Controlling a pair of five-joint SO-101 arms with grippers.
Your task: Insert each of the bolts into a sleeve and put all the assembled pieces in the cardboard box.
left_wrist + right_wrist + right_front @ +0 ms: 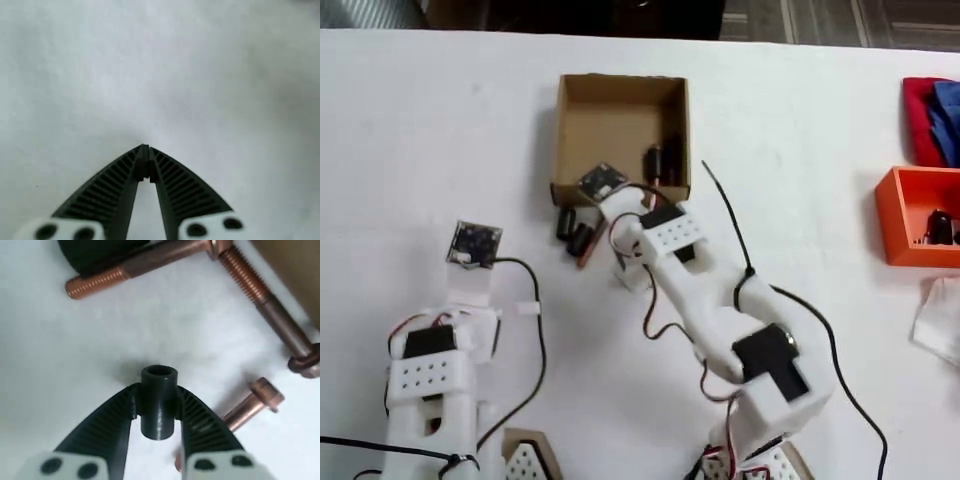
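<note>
Beside the box (620,80), right gripper (157,401) clamps sleeve (159,424).

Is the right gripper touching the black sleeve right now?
Touching. The right wrist view shows the right gripper pressed against both sides of the black sleeve, with no gap on either side.

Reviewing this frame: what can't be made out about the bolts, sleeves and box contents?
High view: dark pieces in the cardboard box are too small to count or check for bolts.
Right wrist view: one bolt has its shank hidden behind the right pincer holding a sleeve.
Right wrist view: a black object by another bolt is cut off by the edge.
High view: the orange bin runs off the edge.
</note>
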